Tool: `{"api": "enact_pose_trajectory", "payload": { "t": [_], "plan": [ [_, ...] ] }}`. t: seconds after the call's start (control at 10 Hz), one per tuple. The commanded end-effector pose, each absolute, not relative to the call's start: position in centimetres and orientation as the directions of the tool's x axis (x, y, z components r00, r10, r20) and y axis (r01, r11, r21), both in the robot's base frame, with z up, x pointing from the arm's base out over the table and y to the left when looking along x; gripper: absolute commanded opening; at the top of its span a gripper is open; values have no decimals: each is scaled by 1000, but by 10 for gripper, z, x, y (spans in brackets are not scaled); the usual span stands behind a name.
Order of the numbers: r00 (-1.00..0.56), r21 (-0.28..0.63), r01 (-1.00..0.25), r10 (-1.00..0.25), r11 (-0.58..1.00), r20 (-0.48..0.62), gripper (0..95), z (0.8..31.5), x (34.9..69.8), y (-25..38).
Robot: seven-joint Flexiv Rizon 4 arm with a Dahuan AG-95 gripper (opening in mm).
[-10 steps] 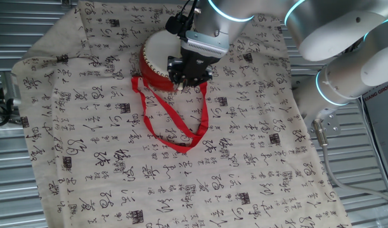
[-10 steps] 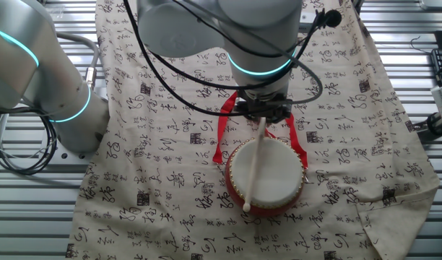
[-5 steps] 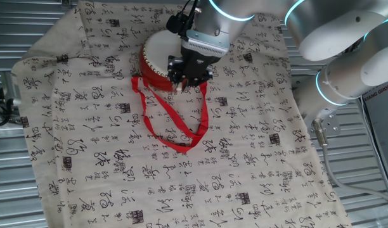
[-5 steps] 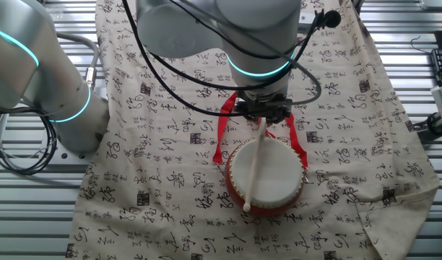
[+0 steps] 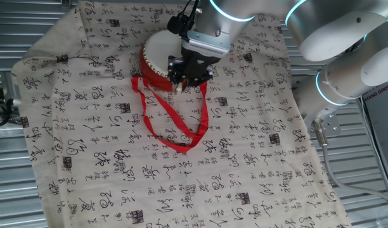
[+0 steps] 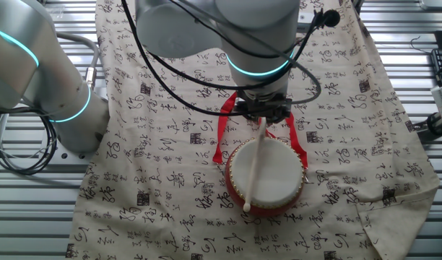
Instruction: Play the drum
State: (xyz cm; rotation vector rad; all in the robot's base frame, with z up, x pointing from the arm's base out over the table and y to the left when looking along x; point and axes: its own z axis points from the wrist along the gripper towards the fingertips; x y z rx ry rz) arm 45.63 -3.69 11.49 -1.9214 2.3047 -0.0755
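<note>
The drum (image 6: 268, 177) is small and round, with a red side wall and a cream-white head, and it rests on the printed cloth. Its red ribbon strap (image 5: 172, 123) loops away from it over the cloth. My gripper (image 6: 263, 115) hangs just behind the drum's far rim, shut on a pale wooden drumstick (image 6: 254, 167) that slants down across the drum head, its round tip near the head's front edge. In the first fixed view the gripper (image 5: 187, 75) hides part of the drum (image 5: 157, 60), and only the stick's pale end shows at the fingertips there.
A cream cloth with black calligraphy (image 5: 118, 158) covers the table. The arm's white links (image 5: 346, 57) rise at the right of that view and its base (image 6: 62, 108) stands at the left of the other. Ribbed metal table (image 6: 33, 209) shows around the cloth.
</note>
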Motion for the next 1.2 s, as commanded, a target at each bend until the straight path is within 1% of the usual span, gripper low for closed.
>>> {"api": "enact_pose_trajectory", "payload": {
  "t": [0.1, 0.2, 0.3, 0.7, 0.8, 1.2],
  "plan": [
    [-164, -129, -977, -984, 172, -74, 570, 114, 457, -37],
    [-158, -130, -978, -985, 166, -70, 570, 114, 458, -36],
    [-149, -129, -979, -987, 157, -64, 760, 114, 459, -35],
    [-160, -106, -981, -987, 161, -15, 760, 115, 462, -33],
    [-155, -96, -983, -988, 155, -14, 950, 118, 464, -33],
    [-175, -67, -982, -985, 174, 4, 950, 134, 470, -27]
  ]
}}
